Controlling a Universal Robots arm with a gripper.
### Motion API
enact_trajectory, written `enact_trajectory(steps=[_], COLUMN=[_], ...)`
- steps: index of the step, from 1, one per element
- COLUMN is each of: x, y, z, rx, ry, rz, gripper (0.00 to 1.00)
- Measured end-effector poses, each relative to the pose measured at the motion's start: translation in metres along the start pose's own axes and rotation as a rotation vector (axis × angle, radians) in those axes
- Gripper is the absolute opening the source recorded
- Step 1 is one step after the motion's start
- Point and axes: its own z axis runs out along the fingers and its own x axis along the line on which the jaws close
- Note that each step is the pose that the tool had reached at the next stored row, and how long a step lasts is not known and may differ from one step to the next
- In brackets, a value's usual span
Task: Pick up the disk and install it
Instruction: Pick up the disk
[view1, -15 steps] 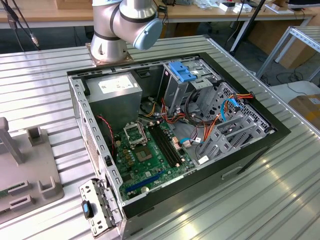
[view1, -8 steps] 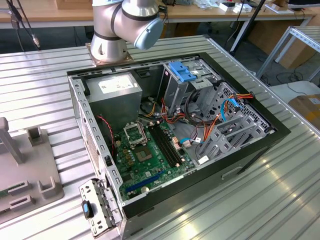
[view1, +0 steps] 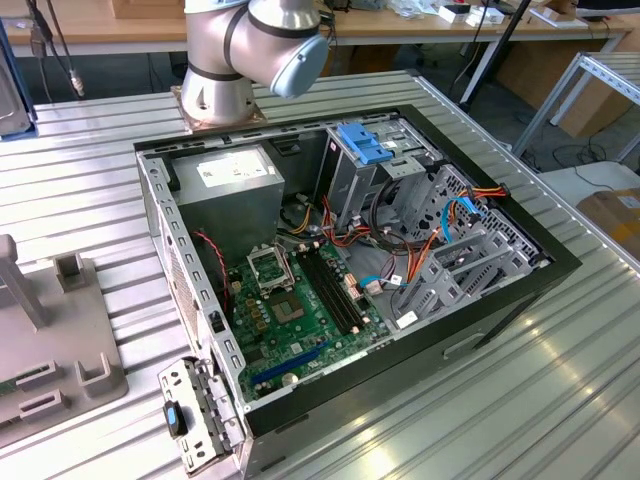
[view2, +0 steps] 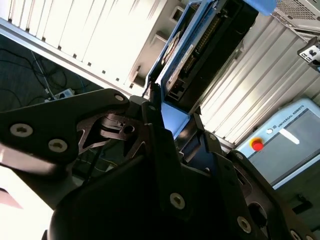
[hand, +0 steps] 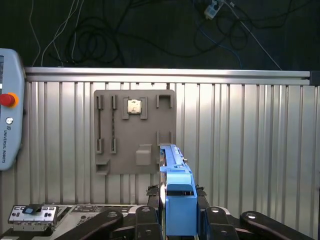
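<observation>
In both wrist views my gripper is shut on the disk, held up in the air above the ribbed metal table. In the first wrist view the disk shows edge-on, with a bright blue end tab between the dark fingers. Its dark body and blue rail reach away from the gripper in the second wrist view. The open computer case lies on the table in the exterior view, with the drive cage and its light-blue latch plate at the back.
The arm's base stands behind the case. A grey fixture plate lies on the table below the gripper and shows at the exterior view's left. A teach pendant with a red button lies beside it. Cables hang past the table edge.
</observation>
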Motion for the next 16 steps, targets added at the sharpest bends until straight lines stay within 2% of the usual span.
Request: enact_trajectory(steps=[4, 7, 10, 15, 16], x=[0.0001, 0.0001, 0.0002, 0.0003, 0.0004], y=[-0.0146, -0.0192, -0.0208, -0.0365, -0.0447], z=[0.0001, 0.0002, 0.0001, 0.0003, 0.0004], rx=[-0.0001, 0.0000, -0.0001, 0.0000, 0.0000], ry=[0.0000, 0.0000, 0.0000, 0.0000, 0.0000], rz=[0.000, 0.000, 0.000, 0.000, 0.000], gripper=[0.37, 0.37, 0.37, 0.37, 0.37])
